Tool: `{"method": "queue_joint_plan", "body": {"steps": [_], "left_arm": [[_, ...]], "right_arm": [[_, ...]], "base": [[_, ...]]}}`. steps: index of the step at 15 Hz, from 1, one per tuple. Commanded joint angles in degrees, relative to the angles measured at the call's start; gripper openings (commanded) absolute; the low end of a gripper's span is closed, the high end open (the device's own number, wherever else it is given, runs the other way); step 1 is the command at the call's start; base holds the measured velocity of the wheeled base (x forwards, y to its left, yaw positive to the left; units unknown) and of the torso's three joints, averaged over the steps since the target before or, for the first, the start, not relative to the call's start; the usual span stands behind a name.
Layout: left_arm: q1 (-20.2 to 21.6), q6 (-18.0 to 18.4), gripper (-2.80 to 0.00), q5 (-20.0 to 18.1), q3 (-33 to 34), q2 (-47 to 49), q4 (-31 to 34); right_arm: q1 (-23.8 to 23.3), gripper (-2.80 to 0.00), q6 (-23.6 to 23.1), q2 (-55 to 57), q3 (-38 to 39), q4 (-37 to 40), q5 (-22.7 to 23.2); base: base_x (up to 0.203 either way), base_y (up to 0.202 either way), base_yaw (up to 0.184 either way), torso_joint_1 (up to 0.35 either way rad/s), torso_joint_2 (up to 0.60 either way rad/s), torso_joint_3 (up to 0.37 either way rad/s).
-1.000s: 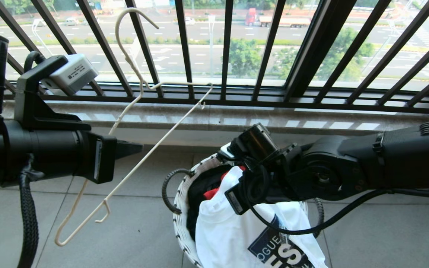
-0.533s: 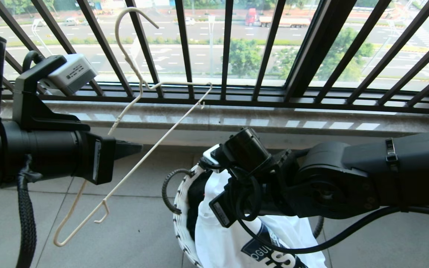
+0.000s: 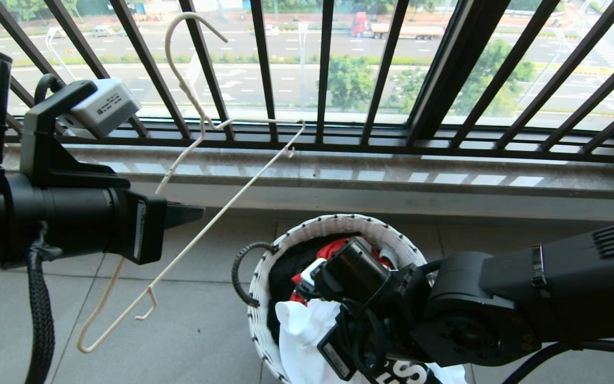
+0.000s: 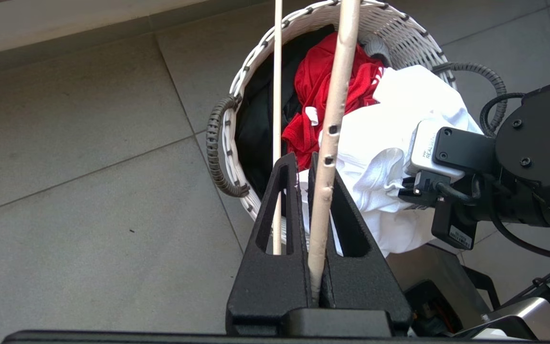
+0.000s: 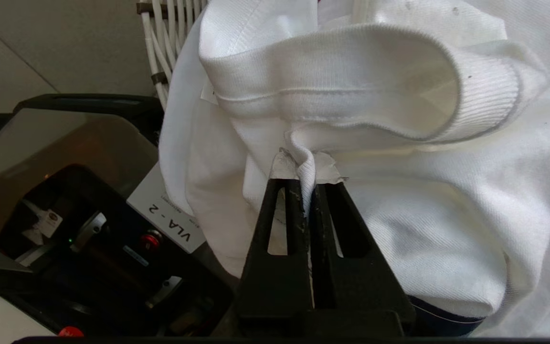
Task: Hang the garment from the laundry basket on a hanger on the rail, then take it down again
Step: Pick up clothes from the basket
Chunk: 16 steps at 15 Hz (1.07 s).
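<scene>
The right gripper (image 5: 306,191) is closed on a fold of the white T-shirt (image 5: 399,143), over the round white woven basket (image 3: 285,240). Beside the basket, the left gripper (image 4: 314,191) clamps the thin cream wire hanger (image 3: 195,144).

red garment (image 4: 313,91) in basket | black garment (image 4: 256,143) beside it | black window railing (image 3: 323,69) | grey floor tiles (image 3: 200,330)

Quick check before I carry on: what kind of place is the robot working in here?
Likely an upper-floor balcony or window-side laundry spot in a building: a black barred window railing overlooks a road far below, with a stone sill, grey floor tiles and a laundry basket of clothes.
</scene>
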Motion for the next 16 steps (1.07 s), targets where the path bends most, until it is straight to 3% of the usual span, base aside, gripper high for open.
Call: {"method": "queue_joint_plan", "body": {"steps": [1,10,14,15,16], "left_arm": [[-0.07,-0.03,-2.80,0.00,0.09,0.09,0.07],[-0.07,-0.03,-2.80,0.00,0.17,0.18,0.07],[-0.07,-0.03,-2.80,0.00,0.17,0.09,0.07],[-0.07,-0.03,-2.80,0.00,0.17,0.09,0.07],[-0.07,-0.02,-2.80,0.00,0.17,0.09,0.07]], "right_arm": [[0.91,0.00,-0.05,-1.44,2.64,-0.45,-0.12],[0.64,0.00,0.02,-7.83,2.34,-0.55,-3.12],[-1.44,0.00,-0.20,-7.39,1.46,-5.13,-6.71],[-1.88,-2.80,-0.30,-7.44,1.30,-5.40,-6.87],[-2.14,-2.80,-0.31,-7.33,0.90,-5.33,-7.64]], "base": [[0.000,0.000,0.000,0.000,0.00,0.000],[0.000,0.000,0.000,0.000,0.00,0.000],[0.000,0.000,0.000,0.000,0.00,0.000],[0.000,0.000,0.000,0.000,0.00,0.000],[0.000,0.000,0.000,0.000,0.00,0.000]]}}
